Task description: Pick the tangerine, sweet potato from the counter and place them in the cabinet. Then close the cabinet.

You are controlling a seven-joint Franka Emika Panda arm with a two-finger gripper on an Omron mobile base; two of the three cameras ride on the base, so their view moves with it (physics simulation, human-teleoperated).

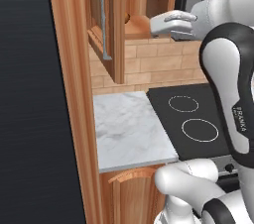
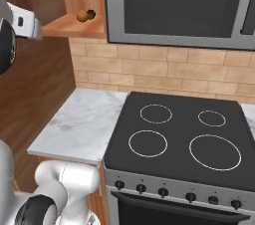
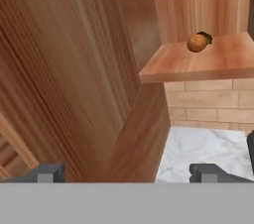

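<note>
Kitchen walls of tan brick run behind a black stovetop (image 2: 179,137) with white burner rings, and beside it lies the counter (image 2: 82,122), a white-grey veined marble slab on a wooden base. Its marble top is bare in both base views. Above the stovetop hangs a grey-framed microwave (image 2: 179,5) with a dark window. To the left of that is the cabinet (image 2: 74,26), reddish-brown wood, its door (image 1: 106,25) swung open with the grey bar handle showing along the door's edge in the left base view.

On the cabinet's bottom shelf sit the tangerine (image 3: 196,43) and the sweet potato (image 3: 206,36), touching or nearly so, the dark lump just behind the orange ball as the hand camera sees them. The right base view shows the same pair near the shelf's back, tangerine to the left.

Up at shelf height, the white arm reaches toward the cabinet opening. The gripper (image 3: 131,172) has its two dark fingertips spread wide apart with nothing between them, well short of the fruit.
</note>
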